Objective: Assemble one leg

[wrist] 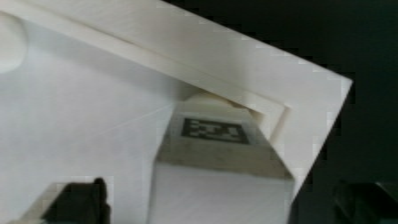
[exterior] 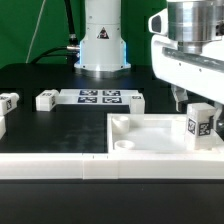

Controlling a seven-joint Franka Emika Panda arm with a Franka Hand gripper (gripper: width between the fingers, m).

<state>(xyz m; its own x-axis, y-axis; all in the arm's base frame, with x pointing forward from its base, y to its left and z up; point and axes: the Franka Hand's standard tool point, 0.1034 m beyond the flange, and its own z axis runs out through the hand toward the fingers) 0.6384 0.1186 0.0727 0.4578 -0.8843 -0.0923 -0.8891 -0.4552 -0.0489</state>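
The leg [exterior: 201, 122], a small white block with a marker tag, stands upright in the corner of the large white square panel [exterior: 150, 135] nearest the exterior view's right. My gripper [exterior: 196, 100] hangs right over it. In the wrist view the leg [wrist: 217, 150] rises from the panel's corner [wrist: 107, 110] between my dark fingers [wrist: 75, 200]. Both fingers stand a little off it. The jaws straddle the leg's top and look open.
The marker board [exterior: 100, 97] lies behind the panel. Three more white legs lie at the exterior view's left: one by the board [exterior: 46, 100], one further left [exterior: 8, 102], and one cut off at the edge [exterior: 2, 126]. The robot base [exterior: 100, 45] is at the back.
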